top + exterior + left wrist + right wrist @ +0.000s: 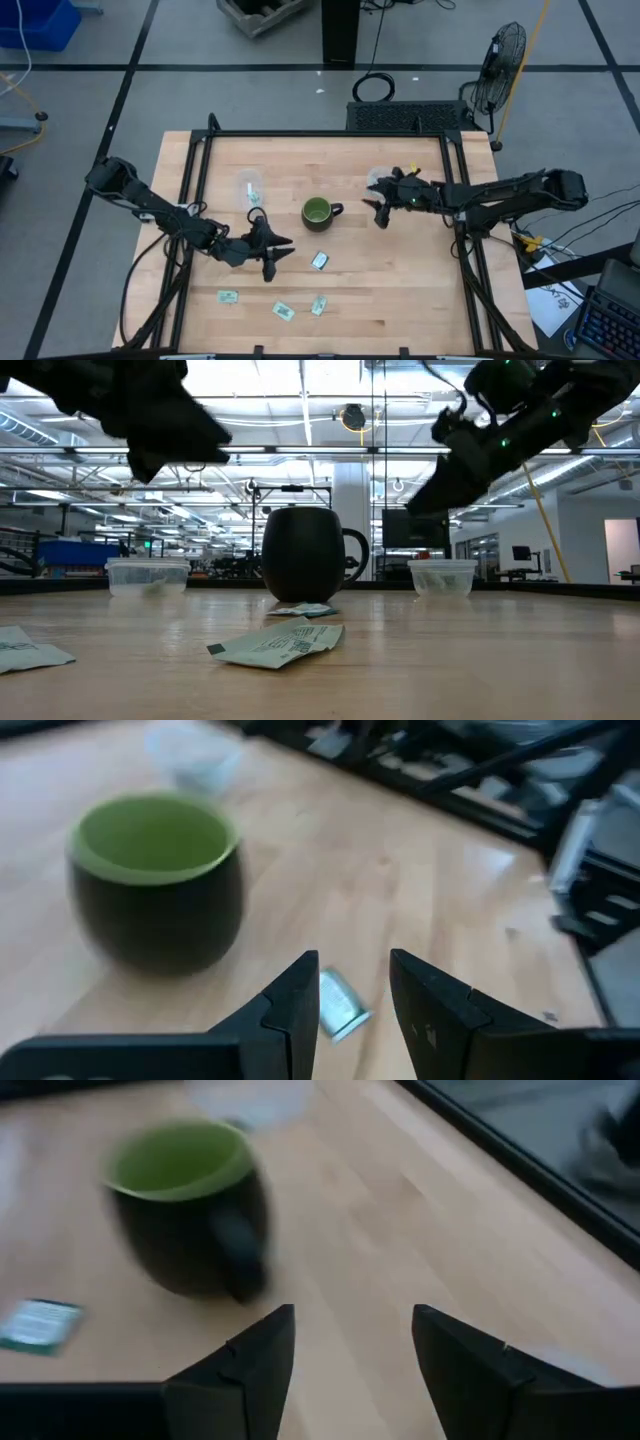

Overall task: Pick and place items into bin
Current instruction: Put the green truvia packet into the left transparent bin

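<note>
A: Where are the grippers?
B: Left gripper [277,255] hangs empty, fingers apart, beside a packet [320,260] near the mug [318,212]. Right gripper [380,208], fingers parted, is right of the mug.
A: Other packets?
B: Three [283,311] lie along the tabletop's [400,290] near edge.

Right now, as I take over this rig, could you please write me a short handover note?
Left gripper: jaws open, empty, above the table, lined up on the packet beside the mug.
Right gripper: jaws open, empty, raised to the right of the green mug.
Packets: three more loose near the front edge.
Bins: two clear tubs at the back, left and right; the left tub appears to hold a packet, the right tub's contents cannot be made out.
Left: four loose packets to pick and bin.
</note>
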`<state>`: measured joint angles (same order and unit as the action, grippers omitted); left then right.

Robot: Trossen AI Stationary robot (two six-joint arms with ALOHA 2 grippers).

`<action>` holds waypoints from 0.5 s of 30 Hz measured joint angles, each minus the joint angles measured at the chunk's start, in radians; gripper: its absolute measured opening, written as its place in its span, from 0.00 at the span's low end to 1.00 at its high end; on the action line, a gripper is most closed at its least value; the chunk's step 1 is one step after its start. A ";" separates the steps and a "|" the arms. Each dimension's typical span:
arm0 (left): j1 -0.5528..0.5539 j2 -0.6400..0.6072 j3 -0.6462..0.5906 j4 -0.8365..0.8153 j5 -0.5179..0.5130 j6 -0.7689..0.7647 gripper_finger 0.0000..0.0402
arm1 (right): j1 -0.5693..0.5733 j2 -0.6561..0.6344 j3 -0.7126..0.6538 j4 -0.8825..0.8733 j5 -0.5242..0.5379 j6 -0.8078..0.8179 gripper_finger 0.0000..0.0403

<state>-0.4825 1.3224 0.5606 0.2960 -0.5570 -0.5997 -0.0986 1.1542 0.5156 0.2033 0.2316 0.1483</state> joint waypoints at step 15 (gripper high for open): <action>0.100 0.323 0.022 0.309 0.183 0.170 0.38 | 0.188 0.000 0.001 0.287 -0.001 -0.064 0.47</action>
<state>-0.3826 1.6459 0.5822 0.6047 -0.3736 -0.4301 0.0896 1.1538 0.5163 0.4904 0.2310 0.0845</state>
